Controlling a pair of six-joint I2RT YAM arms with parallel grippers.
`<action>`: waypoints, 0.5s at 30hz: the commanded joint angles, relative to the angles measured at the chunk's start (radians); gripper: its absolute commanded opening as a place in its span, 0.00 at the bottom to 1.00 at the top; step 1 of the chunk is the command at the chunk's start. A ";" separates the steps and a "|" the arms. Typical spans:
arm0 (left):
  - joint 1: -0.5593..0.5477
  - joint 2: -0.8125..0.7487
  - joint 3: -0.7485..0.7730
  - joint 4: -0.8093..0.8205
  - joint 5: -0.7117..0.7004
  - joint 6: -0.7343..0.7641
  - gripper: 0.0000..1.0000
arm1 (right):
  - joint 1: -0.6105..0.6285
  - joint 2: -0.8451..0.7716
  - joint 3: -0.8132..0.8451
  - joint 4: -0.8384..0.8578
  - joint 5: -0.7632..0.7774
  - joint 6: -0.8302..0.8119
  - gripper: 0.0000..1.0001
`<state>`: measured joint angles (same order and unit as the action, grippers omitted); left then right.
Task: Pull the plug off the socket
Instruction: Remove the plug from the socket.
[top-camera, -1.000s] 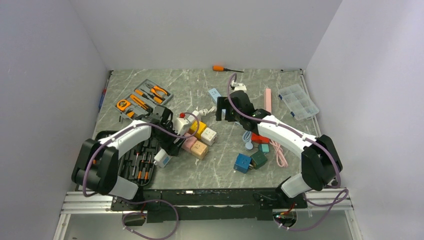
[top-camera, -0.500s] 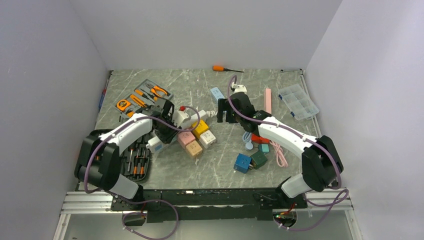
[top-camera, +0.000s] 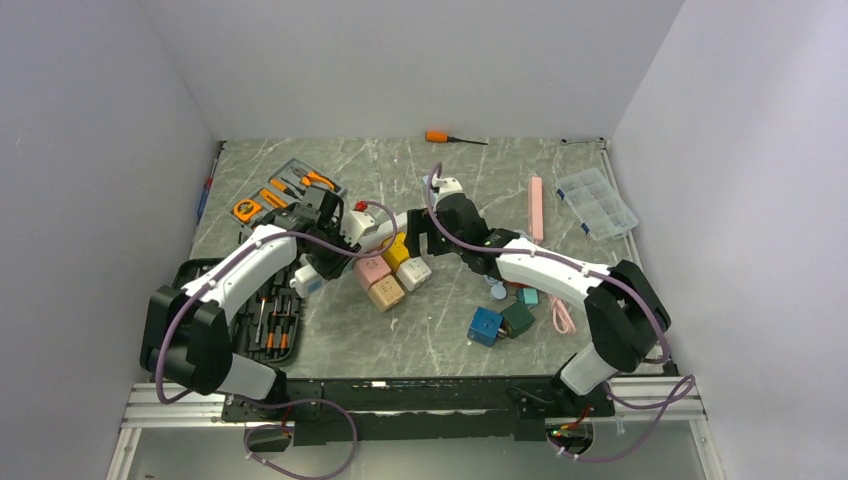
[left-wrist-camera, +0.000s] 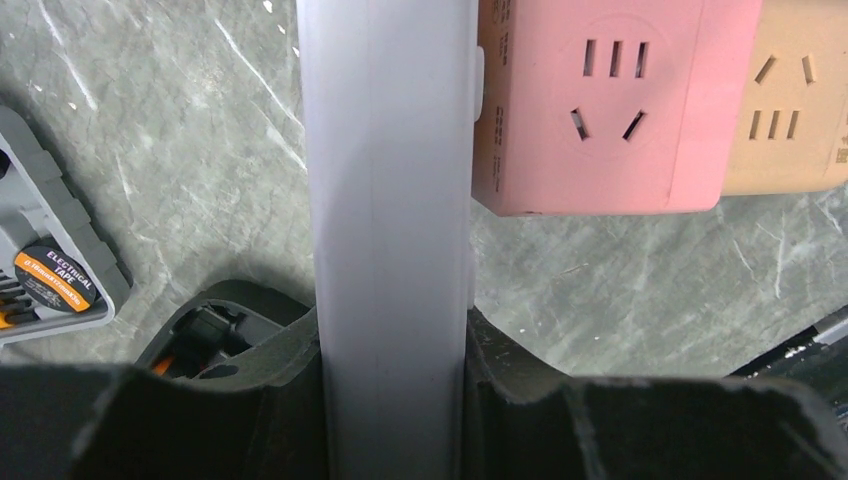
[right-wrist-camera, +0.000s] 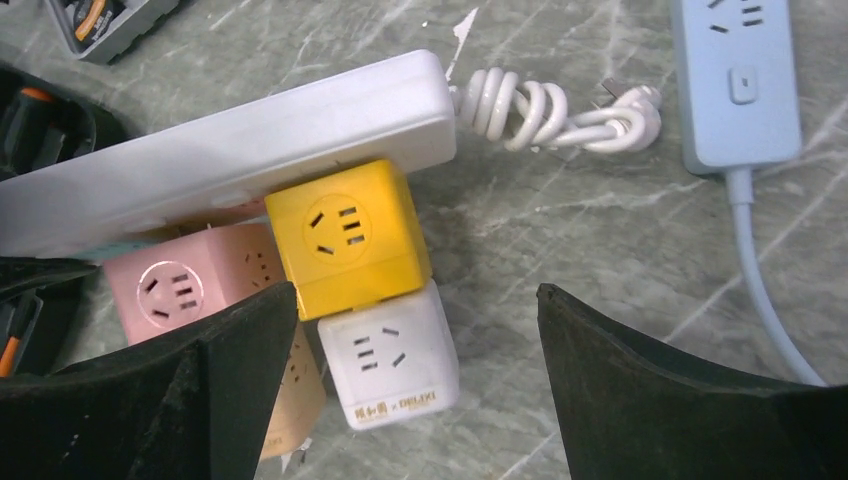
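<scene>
Left gripper (left-wrist-camera: 392, 350): I see it pinching the white strip (left-wrist-camera: 390, 150), fingers pressed on both sides.
Right gripper (right-wrist-camera: 415, 300): spread wide, hanging over yellow cube (right-wrist-camera: 345, 235) and white cube (right-wrist-camera: 390, 365).
Strip: mid-left on the table (right-wrist-camera: 560, 240); yellow and pink cube (right-wrist-camera: 185, 290) touch its side. I can't tell if they're plugged in.
Cord plug (right-wrist-camera: 630, 105): lies loose off the strip's end.

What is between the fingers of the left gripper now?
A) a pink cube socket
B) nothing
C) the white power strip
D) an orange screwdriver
C: in the left wrist view the white power strip passes straight through the left gripper, which presses it from both sides.
</scene>
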<state>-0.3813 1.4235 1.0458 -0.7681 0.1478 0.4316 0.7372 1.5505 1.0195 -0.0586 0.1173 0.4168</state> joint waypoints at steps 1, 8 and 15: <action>-0.001 -0.094 0.047 0.074 0.103 -0.004 0.14 | 0.003 0.052 0.022 0.108 -0.051 -0.033 0.91; -0.001 -0.085 0.031 0.082 0.086 0.007 0.12 | 0.029 0.138 0.090 0.096 -0.085 -0.069 0.91; -0.001 -0.074 0.038 0.082 0.088 0.004 0.11 | 0.062 0.173 0.101 0.112 -0.110 -0.073 0.91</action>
<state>-0.3809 1.4014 1.0431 -0.7918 0.1448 0.4488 0.7815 1.7084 1.0798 0.0093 0.0349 0.3649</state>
